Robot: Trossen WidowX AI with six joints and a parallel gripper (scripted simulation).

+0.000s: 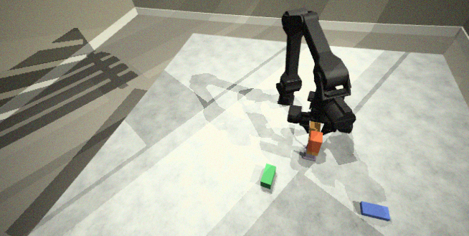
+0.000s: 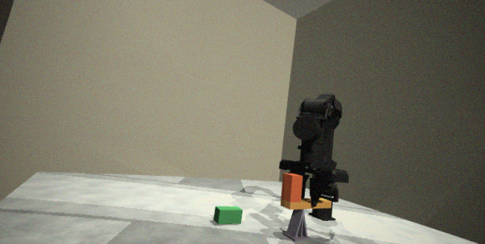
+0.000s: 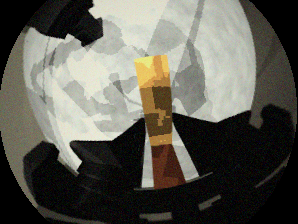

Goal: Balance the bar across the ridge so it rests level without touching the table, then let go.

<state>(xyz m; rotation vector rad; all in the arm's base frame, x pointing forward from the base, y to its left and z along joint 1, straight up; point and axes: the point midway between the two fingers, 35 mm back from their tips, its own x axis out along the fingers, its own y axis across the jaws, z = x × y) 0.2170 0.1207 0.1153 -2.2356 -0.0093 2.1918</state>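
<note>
The orange-yellow bar [image 1: 315,126] [image 2: 323,204] [image 3: 154,75] lies across the top of the purple-grey ridge [image 1: 310,158] [image 2: 297,226]. It looks close to level, with both ends clear of the table. A red-orange block [image 1: 315,143] [image 2: 291,188] [image 3: 167,165] stands upright on one end of the bar. My gripper [image 2: 310,202] [image 3: 157,117] is slightly open, with its fingertips low on either side of the bar's middle and very close to its sides. Any gap between fingers and bar is too small to see clearly. The contact between bar and ridge is partly hidden.
A green block [image 1: 268,176] [image 2: 228,215] lies on the table to the left of the ridge in the top and exterior views. A flat blue block [image 1: 375,211] lies toward the lower right in the top view. The arm's base stands behind the bar.
</note>
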